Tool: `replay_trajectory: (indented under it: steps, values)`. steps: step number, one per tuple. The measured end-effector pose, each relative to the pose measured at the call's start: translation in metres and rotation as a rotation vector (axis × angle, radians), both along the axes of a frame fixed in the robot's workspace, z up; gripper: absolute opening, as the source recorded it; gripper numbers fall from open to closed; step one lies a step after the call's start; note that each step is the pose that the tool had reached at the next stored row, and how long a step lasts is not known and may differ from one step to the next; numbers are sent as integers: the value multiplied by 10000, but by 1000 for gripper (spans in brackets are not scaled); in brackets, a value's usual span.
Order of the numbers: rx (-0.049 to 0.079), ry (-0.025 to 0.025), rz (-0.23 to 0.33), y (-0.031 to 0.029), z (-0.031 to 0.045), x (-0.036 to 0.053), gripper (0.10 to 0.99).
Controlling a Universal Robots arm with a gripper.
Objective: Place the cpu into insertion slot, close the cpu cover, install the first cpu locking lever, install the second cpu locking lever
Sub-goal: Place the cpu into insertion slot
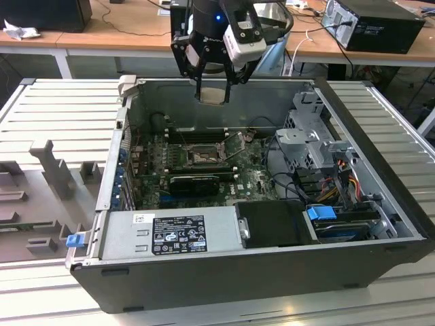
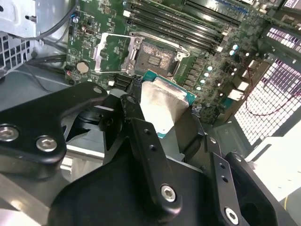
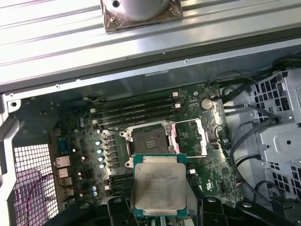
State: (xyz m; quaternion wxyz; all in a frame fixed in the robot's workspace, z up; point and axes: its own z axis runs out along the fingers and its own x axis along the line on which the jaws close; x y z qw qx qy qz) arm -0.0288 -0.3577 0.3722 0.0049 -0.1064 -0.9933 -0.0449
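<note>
I have the gripper (image 1: 213, 92) hanging over the open computer case (image 1: 238, 275), at roughly twelve o'clock from the insertion slot (image 1: 202, 157) in the exterior view; its jaws are drawn in to chip width, pinching the cpu (image 3: 160, 186) by two opposite edges, silver face showing in both wrist views; the cpu is well clear of the green board (image 3: 214, 162); the slot lies bare, with the cpu cover (image 3: 190, 137) swung open just beside it.

My exterior view looks down from afar into the computer case (image 1: 224, 272), with the gripper (image 1: 213, 95) at its twelve o'clock. Both wrist views look close past the cpu (image 2: 164, 106) (image 3: 159, 186) onto the insertion slot (image 1: 202, 157) (image 2: 154, 54) (image 3: 149, 140), which all three share.
</note>
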Motion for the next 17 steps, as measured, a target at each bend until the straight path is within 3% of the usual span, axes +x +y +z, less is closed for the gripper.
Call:
replay_trajectory:
  steps: [17]
  values:
    - [0, 0, -1117, 0, -2, 0, 529]
